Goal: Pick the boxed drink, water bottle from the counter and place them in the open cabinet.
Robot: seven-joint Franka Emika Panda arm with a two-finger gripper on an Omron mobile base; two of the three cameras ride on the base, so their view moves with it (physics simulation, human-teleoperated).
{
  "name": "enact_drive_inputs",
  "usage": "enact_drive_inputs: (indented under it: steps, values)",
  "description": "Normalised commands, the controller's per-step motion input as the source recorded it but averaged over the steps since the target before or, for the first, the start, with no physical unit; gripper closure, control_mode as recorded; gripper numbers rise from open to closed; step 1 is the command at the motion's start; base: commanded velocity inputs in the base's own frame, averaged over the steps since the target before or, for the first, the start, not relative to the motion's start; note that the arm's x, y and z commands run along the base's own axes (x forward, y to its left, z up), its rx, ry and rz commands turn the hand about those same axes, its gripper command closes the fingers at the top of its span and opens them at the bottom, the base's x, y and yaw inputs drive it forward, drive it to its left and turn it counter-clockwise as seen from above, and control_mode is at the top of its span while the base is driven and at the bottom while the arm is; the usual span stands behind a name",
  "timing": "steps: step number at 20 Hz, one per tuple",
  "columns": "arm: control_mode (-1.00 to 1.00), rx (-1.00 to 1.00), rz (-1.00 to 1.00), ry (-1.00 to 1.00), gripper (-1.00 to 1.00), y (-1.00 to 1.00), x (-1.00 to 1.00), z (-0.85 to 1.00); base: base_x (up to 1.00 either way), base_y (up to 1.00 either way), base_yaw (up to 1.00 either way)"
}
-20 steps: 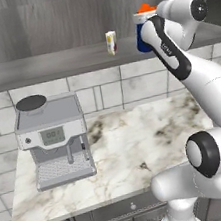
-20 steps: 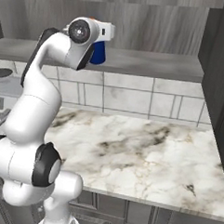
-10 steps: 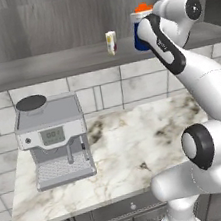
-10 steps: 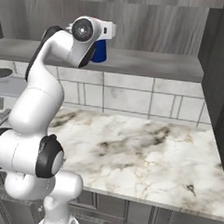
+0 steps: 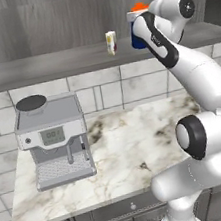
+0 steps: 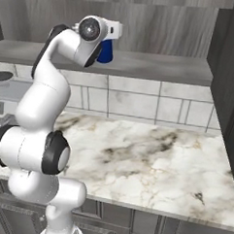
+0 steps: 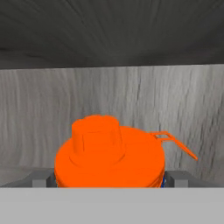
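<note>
Water bottle (image 5: 136, 37) on cabinet shelf (image 5: 50, 66), jaws closed on it

Water bottle (image 5: 137, 41) body mostly behind the arm; carton markings illegible.

- Boxed drink (image 5: 111, 42) upright on the open cabinet (image 5: 50, 66) shelf.
- Water bottle (image 5: 137, 27) near it, partly behind the arm.
- Coffee machine (image 5: 54, 139) on the bench (image 5: 134, 149).
</note>
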Motion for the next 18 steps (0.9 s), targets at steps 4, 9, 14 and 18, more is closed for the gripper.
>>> enact_drive_inputs:
  steps: [4, 9, 14, 18]
  values:
    - [-1.0, 0.0, 0.0, 0.0, 1.0, 0.0, 0.36, -0.17, 0.0, 0.0, 0.0]
    - [-1.0, 0.0, 0.0, 0.0, 1.0, 0.0, 0.22, -0.23, 0.0, 0.0, 0.0]
    - [-1.0, 0.0, 0.0, 0.0, -1.0, 0.0, 0.11, -0.28, 0.0, 0.0, 0.0]
    - [-1.0, 0.0, 0.0, 0.0, -1.0, 0.0, 0.15, -0.23, 0.0, 0.0, 0.0]
